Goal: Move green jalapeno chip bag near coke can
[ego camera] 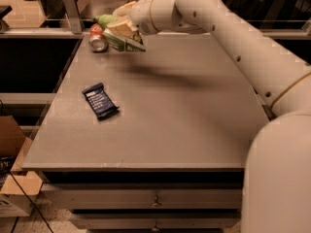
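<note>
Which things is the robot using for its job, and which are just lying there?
For the job: green jalapeno chip bag, held in the gripper over the far left of the table; coke can beside it.
Just lying about: dark blue bar wrapper, nearer the front.

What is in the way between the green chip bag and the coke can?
Nothing visible is. The gripper holds the green jalapeno chip bag right beside the coke can, at a far corner of the table. The dark blue bar wrapper lies nearer the front, off that path.
</note>
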You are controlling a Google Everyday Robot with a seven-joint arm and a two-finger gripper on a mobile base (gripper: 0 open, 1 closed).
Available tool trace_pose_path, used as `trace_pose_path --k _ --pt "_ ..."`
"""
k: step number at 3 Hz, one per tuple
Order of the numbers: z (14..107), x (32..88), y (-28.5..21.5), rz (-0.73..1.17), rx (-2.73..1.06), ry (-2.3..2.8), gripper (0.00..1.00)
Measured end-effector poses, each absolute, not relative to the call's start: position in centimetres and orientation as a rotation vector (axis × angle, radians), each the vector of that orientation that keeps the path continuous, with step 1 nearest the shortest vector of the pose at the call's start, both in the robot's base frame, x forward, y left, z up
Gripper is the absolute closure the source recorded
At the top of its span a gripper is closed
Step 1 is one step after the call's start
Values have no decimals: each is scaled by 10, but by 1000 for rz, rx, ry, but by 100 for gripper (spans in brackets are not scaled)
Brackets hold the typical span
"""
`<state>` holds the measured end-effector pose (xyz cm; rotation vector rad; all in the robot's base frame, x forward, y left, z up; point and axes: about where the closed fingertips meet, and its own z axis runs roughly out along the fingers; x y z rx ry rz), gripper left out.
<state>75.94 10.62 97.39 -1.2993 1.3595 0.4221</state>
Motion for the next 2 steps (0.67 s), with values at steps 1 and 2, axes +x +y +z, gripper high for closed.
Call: trace_pose_path --k 1,2 --pt "957 794 110 428 -1256 1397 100" --pt "956 795 113 431 -1257 1396 83"
